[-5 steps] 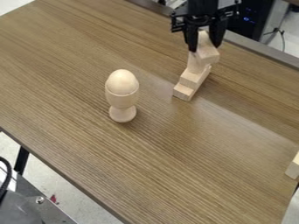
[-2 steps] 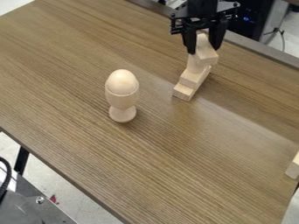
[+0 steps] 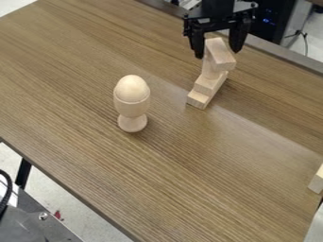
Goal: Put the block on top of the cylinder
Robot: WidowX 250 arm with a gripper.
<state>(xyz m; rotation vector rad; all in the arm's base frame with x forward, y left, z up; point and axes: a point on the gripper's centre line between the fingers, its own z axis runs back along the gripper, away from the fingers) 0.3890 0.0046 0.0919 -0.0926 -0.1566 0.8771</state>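
Lying on the cylinder (image 3: 212, 69), near the far edge of the tabletop (image 3: 189, 165): a wooden block (image 3: 221, 54), long axis pointing roughly from that edge toward the near side. Just above, astride its long sides: the tool (image 3: 217, 53), spread wide, gripping nothing. Next, probably, straight up.

Blk arm (image 3: 217, 8), 2 fingers (image 3: 239, 37) apart, dwnward

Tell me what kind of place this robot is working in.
Probably a robotics lab or workshop: a black robot arm hangs over a wood-grain table with plain wooden blocks, and dark equipment with small blue lights stands behind.
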